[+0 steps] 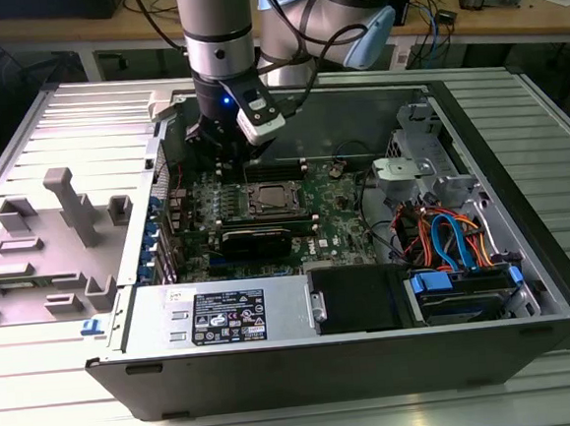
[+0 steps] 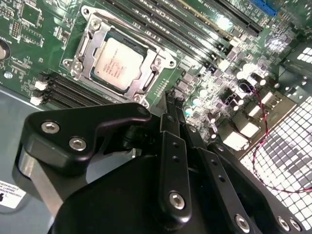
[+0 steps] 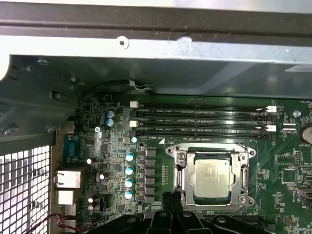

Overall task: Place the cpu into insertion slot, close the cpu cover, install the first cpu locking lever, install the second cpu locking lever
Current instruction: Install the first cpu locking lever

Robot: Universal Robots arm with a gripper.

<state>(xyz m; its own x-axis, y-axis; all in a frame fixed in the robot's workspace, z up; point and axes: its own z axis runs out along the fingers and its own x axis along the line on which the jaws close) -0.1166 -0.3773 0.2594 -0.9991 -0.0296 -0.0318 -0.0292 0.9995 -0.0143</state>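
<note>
Cpu lies flat in the slot, silver top up and square to the rim; both wrist views agree. Cover is down around the chip, its cut-out framing the metal top and its frame lying flat on the slot. Whether either locking lever is latched cannot be made out.

Hand: the two black fingers meet at their tips with no visible gap, and nothing is held between them. The tips stand just beside one corner of the cover, over the green board. Contact with board or cover cannot be confirmed. In the first wrist view the hand sits at the slot edge opposite the long black memory slots, with the cpu lying between the two.

In the exterior view the arm reaches down from the upper middle of the frame into the open case. The hand is low over the board, up and to the left of the cpu. The case rests on the slatted bench. A grey plastic fixture stands on the bench at the exterior view's left, well apart from the hand.
</note>
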